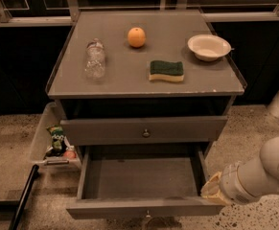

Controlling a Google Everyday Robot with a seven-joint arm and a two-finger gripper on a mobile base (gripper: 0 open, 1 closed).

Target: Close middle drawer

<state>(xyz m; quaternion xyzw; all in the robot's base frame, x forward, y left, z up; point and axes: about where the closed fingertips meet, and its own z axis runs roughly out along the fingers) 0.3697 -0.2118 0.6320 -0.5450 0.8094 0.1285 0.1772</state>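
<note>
The middle drawer (pixel 129 208) is a grey wooden drawer pulled far out at the bottom of the cabinet. Its inside is bare and its small knob (pixel 147 215) shows at the front edge. The drawer front above it (pixel 187 128), with a round knob, stands nearly flush. My gripper (pixel 211 189) is at the end of the white arm at the lower right. Its tan tip sits just right of the open drawer's front right corner.
On the cabinet top lie a clear plastic bottle (pixel 95 59), an orange (pixel 136 37), a green and yellow sponge (pixel 166 71) and a white bowl (pixel 209 47). A white bin with snack bags (pixel 48 145) stands left of the cabinet. A black pole (pixel 21 200) leans at the lower left.
</note>
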